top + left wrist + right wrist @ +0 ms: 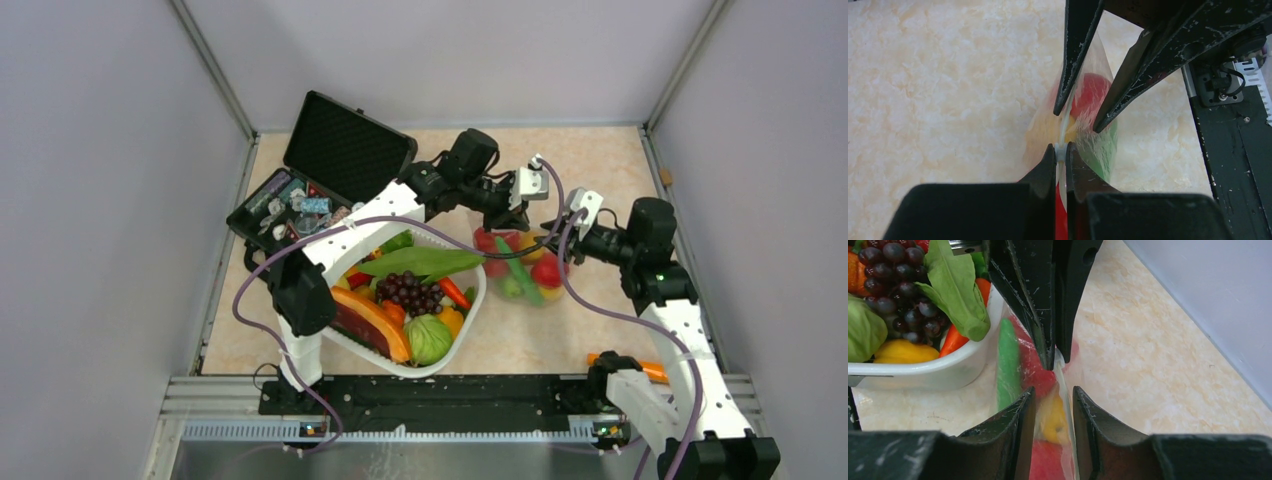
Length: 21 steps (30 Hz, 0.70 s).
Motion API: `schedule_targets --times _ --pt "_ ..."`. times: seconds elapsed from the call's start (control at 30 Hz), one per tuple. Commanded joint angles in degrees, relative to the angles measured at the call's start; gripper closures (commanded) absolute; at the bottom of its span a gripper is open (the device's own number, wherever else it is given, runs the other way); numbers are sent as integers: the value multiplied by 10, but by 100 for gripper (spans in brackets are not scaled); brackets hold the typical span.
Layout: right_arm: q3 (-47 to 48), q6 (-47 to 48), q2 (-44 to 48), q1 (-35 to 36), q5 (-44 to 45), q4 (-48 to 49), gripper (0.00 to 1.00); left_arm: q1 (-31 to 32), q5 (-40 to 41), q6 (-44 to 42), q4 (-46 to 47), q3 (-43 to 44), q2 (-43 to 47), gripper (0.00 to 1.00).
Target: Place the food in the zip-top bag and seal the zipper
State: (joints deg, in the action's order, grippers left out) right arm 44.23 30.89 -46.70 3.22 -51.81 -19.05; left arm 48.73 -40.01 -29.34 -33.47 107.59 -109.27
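The zip-top bag (520, 268) stands just right of the white basket and holds the food: red tomato pieces (546, 270), a yellow lemon (1053, 415) and a long green pod (1008, 360). My left gripper (1060, 150) is shut on the zipper (1064, 127), pinching the thin strip at the bag's mouth; in the top view it (512, 222) is over the bag's far edge. My right gripper (1053, 395) is open. Its jaws straddle the bag's mouth a little along the strip from the left one. In the top view it (556, 232) is at the bag's far edge, just right of the left one.
The white oval basket (470, 310) left of the bag holds a dark grape bunch (408, 292), a green leaf, a papaya slice and other toy food. An open black hard case (345, 150) stands at the back left. An orange carrot (650, 370) lies near the right arm's base.
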Motion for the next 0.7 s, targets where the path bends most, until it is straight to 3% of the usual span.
schedule_targets --times 0.0,0.4,0.6,0.67 --pt "-3 0 -4 0 7 17 67 1 -15 5 27 14 5 100" --pt "-6 -3 -9 1 28 22 70 0 -40 -11 11 8 12 100" --pt "-5 -1 -8 0 21 18 89 0 -34 -15 7 6 14 100" --pt "-4 0 -6 0 17 15 100 0 -31 -15 7 6 15 100"
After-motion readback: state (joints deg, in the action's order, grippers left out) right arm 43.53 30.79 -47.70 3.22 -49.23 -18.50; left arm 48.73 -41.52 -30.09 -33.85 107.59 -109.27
